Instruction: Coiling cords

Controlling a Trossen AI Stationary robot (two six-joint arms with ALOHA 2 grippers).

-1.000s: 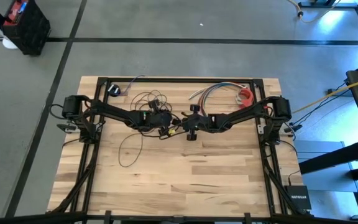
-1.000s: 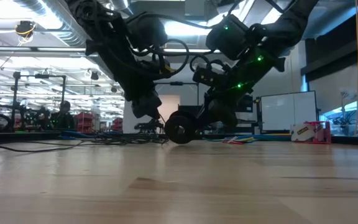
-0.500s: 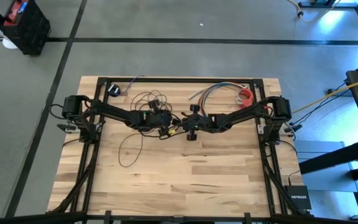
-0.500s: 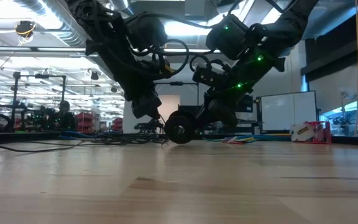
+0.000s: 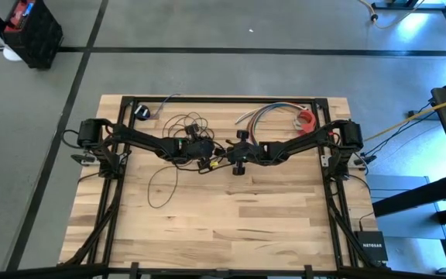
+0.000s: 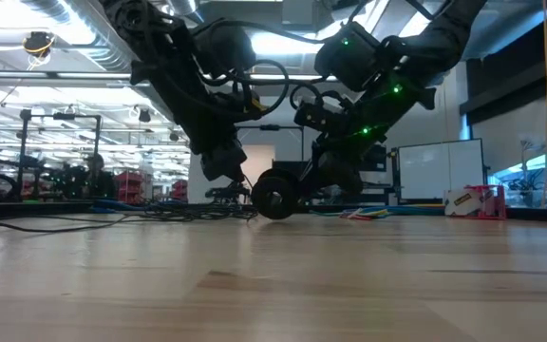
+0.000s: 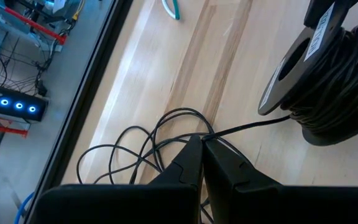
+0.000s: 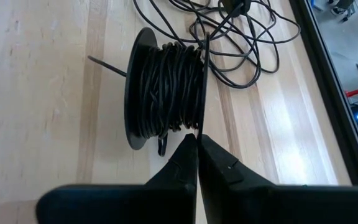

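Workshop floor all around, and a light wood tabletop (image 5: 231, 225) carrying the mess. Both arms meet near the centre of the high view. The cord (image 5: 178, 128) lies in loose loops upper-left of centre, with one long loop trailing down toward the left-middle of the frame, and much of it is already wound on a black spool (image 8: 163, 87) that stands on its edge in the middle.

The left hand (image 7: 202, 144) is pinched shut right on the cord where it runs off to the spool (image 7: 328, 74), so it looks like it's feeding or tensioning the strand. The right hand (image 8: 197, 142) is clenched too, tips right against the spool's rim. I can't tell whether it's actually gripping the flange or just touching it.

My guess: mid-winding, a good part done but plenty of slack left. Next move probably needs the spool turned, or the strand carried around it, while the left hand keeps light tension so the loops don't snag.

The coloured wires (image 5: 265, 115) at top right sit untouched.
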